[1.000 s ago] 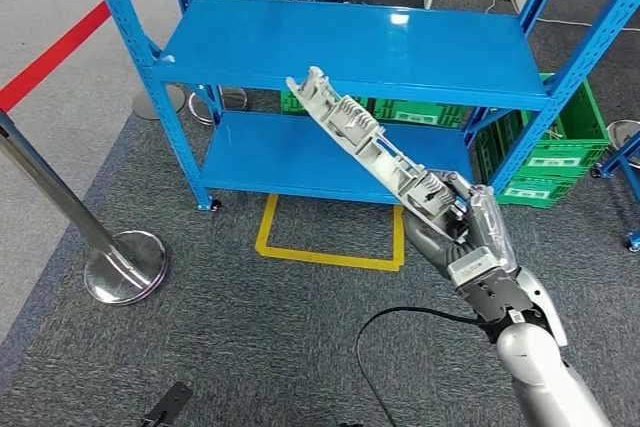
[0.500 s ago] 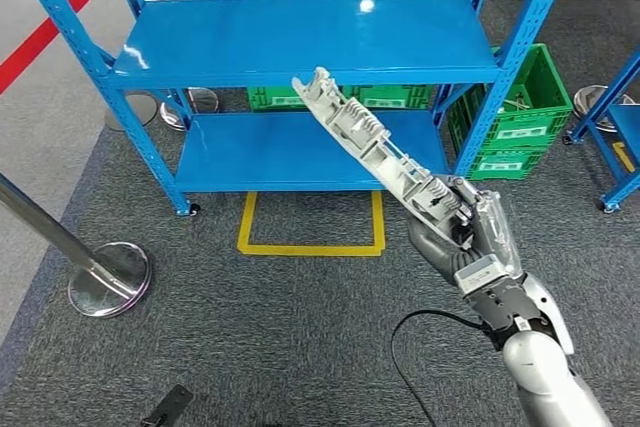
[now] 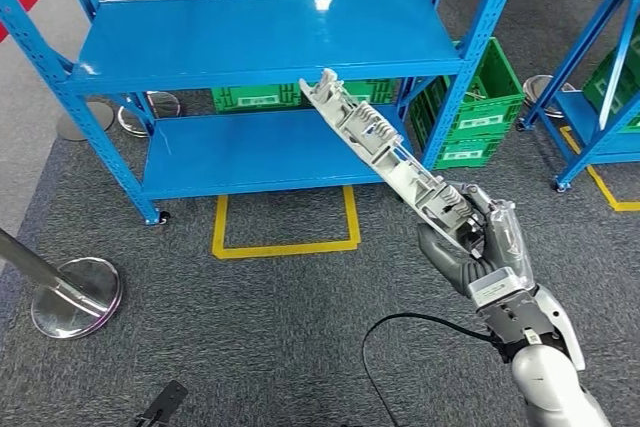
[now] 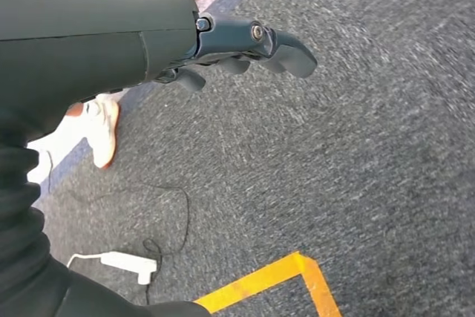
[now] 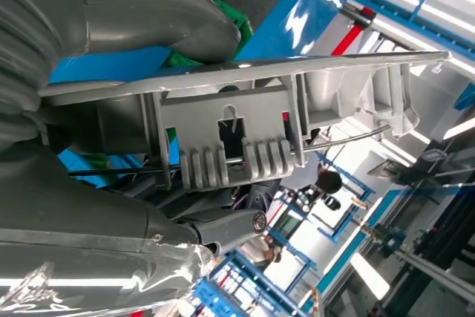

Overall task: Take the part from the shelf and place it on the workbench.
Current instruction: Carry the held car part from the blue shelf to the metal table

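From the head view I have my right hand [image 3: 475,247] wrapped around one end of the part [image 3: 381,152], a long pale grey plastic piece with ribs and clips along it, which slants up and away from the hand, its far end crossing in front of the blue shelf [image 3: 256,42]. In the right wrist view the thumb [image 5: 151,12] lies over the flat edge of the part [image 5: 235,120] and the darker fingers [image 5: 224,228] come round from the other side, so the grasp is firm on the one part. My left hand [image 4: 246,46] hangs over grey carpet with its fingers loosely extended and nothing in them. Around me I count one blue shelf unit ahead with two bare decks in sight, and another blue rack [image 3: 604,67] off to the right. Green crates [image 3: 483,97] sit behind and beside the shelf; I can make out at least three, though the shelf posts hide parts of them. On the floor in front of the shelf is one yellow taped rectangle [image 3: 287,247]. To the left stands one chrome stanchion base [image 3: 75,295] with its pole leaning out of frame, and two more round bases [image 3: 140,112] show behind the shelf leg. A black cable [image 3: 392,332] loops across the carpet near my right arm, and a small black flat object [image 3: 160,405] lies at the lower edge.
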Tool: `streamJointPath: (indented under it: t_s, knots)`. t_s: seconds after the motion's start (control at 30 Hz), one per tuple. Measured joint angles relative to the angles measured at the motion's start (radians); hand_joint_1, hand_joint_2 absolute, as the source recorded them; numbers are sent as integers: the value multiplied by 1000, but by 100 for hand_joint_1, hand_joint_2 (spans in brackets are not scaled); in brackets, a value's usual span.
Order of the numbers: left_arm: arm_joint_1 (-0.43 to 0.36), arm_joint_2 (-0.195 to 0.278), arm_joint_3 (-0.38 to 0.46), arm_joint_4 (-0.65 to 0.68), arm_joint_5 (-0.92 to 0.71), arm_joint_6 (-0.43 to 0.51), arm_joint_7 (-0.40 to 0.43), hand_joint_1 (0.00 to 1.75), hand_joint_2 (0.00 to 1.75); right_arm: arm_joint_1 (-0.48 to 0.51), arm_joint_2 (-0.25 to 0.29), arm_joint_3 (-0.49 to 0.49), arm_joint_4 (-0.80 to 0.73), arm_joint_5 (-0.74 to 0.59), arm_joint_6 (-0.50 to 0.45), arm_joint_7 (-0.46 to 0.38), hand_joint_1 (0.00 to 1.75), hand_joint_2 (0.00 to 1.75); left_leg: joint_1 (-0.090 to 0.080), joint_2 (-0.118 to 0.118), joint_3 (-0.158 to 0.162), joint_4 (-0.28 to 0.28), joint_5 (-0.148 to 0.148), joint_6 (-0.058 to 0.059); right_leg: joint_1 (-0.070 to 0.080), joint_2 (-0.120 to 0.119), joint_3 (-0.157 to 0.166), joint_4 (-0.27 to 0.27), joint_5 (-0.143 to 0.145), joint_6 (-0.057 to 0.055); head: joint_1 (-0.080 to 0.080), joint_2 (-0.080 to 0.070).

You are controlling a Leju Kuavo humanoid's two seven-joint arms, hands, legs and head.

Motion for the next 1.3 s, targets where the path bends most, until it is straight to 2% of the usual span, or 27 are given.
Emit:
streamJointPath:
  t_s: [0.03,0.1,0.17,0.23,0.27,0.3,0.37,0.43,0.47,0.5,0.53,0.57,0.63,0.67,0.7,0.73,0.77,0.83,0.9,0.93,0.97,1.0,1.03,1.1,1.17,1.27,1.3]
  knots:
    - [0,0,0,0,0,0,0,0,175,1,0,0,-1,1,0,0,175,175,0,9,1,0,0,-1,0,-4,19,-38,27,0,0,0]
    - [-1,-1,1,0,1,0,0,0,175,1,0,-2,-6,2,0,1,175,175,-3,25,4,2,-3,-5,4,-36,91,-178,89,-2,0,0]
    - [-1,-1,1,0,1,0,0,0,175,0,0,-3,-13,2,0,0,175,175,-9,40,3,5,-5,-13,9,-59,134,-265,112,-13,-2,0]
    - [-1,0,2,0,1,1,0,0,175,1,-1,-5,-16,2,-1,0,175,175,-13,59,1,7,-5,-21,11,-45,130,-271,113,-30,-4,0]
    - [-1,0,2,0,3,2,-1,0,175,3,-1,-6,-16,2,-2,0,175,175,-12,61,1,9,-9,-26,10,-34,127,-271,115,-36,-4,0]
    - [-2,0,3,0,5,3,-3,0,175,4,-1,-7,-17,1,-2,1,175,175,-10,52,-4,22,-22,-31,9,-24,125,-273,118,-42,-5,0]
    - [-3,-1,5,0,9,4,-7,0,175,5,-1,-9,-18,0,-2,2,175,175,-8,14,-39,102,-77,-38,5,-4,122,-276,125,-53,-9,0]
    - [-1,-2,10,0,12,4,-6,0,175,4,-1,-10,-18,-1,-2,2,175,175,-9,-13,-100,235,-139,-38,5,18,117,-276,129,-59,-11,0]
    - [0,-3,13,0,14,4,-2,0,175,5,-1,-10,-18,-2,-2,2,175,175,-9,-18,-121,278,-149,-37,6,30,115,-276,131,-61,-11,0]
    - [1,-3,16,0,16,4,2,0,175,5,-1,-11,-17,-3,-2,2,175,175,-10,-20,-126,288,-139,-35,6,43,113,-275,133,-61,-11,0]
    - [1,-3,17,0,16,3,6,0,175,6,-1,-12,-16,-4,-2,2,175,175,-10,-23,-111,256,-110,-32,6,56,112,-275,134,-60,-11,0]
    - [0,-3,18,0,16,2,12,0,175,6,-1,-13,-16,-4,-2,2,175,175,-8,-34,-81,195,-73,-30,6,68,111,-274,136,-58,-11,0]
    - [-1,-3,20,0,17,1,22,0,175,3,-1,-15,-16,-6,-2,1,175,175,-2,-79,-21,72,-25,-24,7,91,104,-268,139,-51,-10,0]
    - [-1,-3,20,0,18,0,26,0,175,2,-1,-16,-16,-7,-2,1,175,175,0,-98,-6,37,-19,-22,6,101,98,-266,142,-46,-9,0]
    - [-1,-4,21,0,18,-1,29,0,175,1,-1,-17,-16,-7,-2,1,175,175,0,-105,-1,25,-22,-20,5,112,92,-266,145,-40,-9,0]
    - [0,-5,21,0,19,-1,30,0,175,1,-1,-19,-16,-7,-2,1,175,175,0,-96,-1,21,-21,-17,2,122,87,-267,150,-33,-9,0]
    - [-1,-5,22,0,19,-1,31,0,175,4,-2,-21,-16,-8,-2,0,175,175,0,-85,-2,19,-18,-12,1,122,82,-267,151,-27,-10,0]
    - [-2,-6,23,0,17,-3,32,0,175,6,-3,-25,-16,-9,-2,0,175,175,3,-62,0,14,-13,0,3,78,59,-227,125,-15,-1,0]
    - [-1,-4,24,0,14,-3,35,0,175,7,-5,-27,-16,-12,-3,-2,175,175,1,-39,0,13,-12,6,1,19,5,-105,61,-3,9,0]
    - [1,-3,25,0,12,-4,37,0,175,9,-5,-28,-16,-13,-3,-3,175,175,0,-27,0,14,-13,7,-2,7,-24,-38,33,1,10,0]
    - [3,-3,26,0,11,-4,38,0,175,12,-5,-29,-16,-13,-3,-4,175,175,-1,-14,0,14,-13,7,-5,2,-42,6,19,5,9,0]
    - [5,-3,27,0,11,-4,37,0,175,16,-6,-31,-16,-13,-4,-5,175,175,-1,-2,0,14,-14,7,-6,-1,-41,11,24,7,10,0]
    - [5,-3,27,0,10,-4,36,0,175,20,-6,-32,-17,-13,-4,-5,175,175,-1,10,2,14,-15,5,-7,-5,-17,-27,47,7,10,0]
    - [4,-3,27,0,5,-4,34,0,175,26,-9,-35,-21,-13,-5,-5,175,175,-3,31,6,14,-19,-1,-3,-38,65,-168,100,5,10,0]
    - [3,-2,27,0,-2,-4,32,0,175,32,-10,-40,-31,-12,-8,-6,175,175,-10,47,9,15,-22,-10,2,-60,115,-255,121,-8,8,0]
    - [2,-2,27,0,-17,-5,28,0,175,66,-10,-54,-51,-8,-27,-9,175,175,-10,65,13,13,-25,-26,4,-37,114,-266,123,-30,7,0]
    - [1,-2,26,0,-24,-6,28,0,175,81,-10,-59,-61,-8,-33,-9,175,175,-8,54,9,24,-37,-33,3,-28,114,-270,127,-37,5,0]
